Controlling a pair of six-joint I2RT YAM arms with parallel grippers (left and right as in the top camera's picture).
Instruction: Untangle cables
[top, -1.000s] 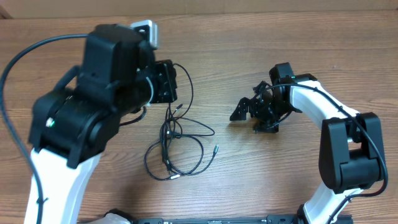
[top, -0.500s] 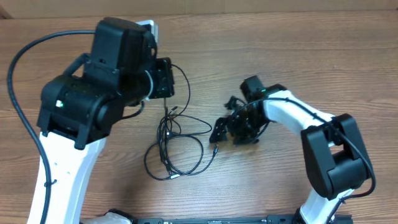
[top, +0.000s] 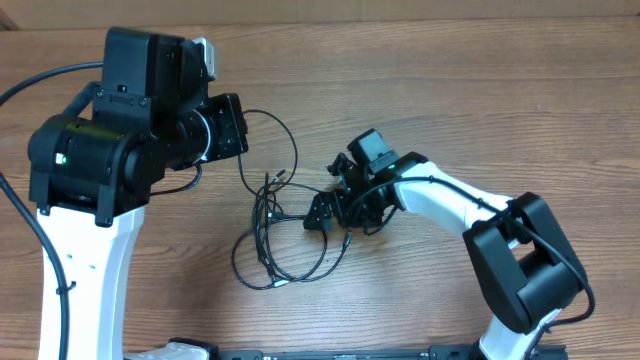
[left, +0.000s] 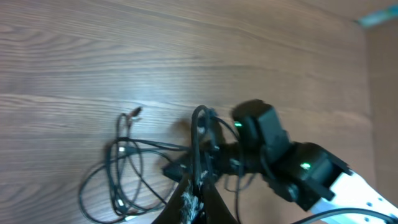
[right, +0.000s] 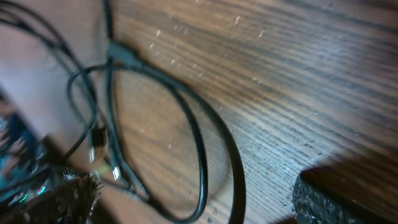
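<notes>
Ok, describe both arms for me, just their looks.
Both arms are white links joined by bulky black joint housings. The left arm shows a small green light and trails a thick black cable. The right arm ends in black fingers.

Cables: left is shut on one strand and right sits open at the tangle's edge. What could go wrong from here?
1. The left gripper pinches a strand that loops back into the cables; pulling could tighten the knot or drag the whole bundle.
2. The right gripper hangs open over several crossing strands, so closing may catch more than one and lock them together.
</notes>
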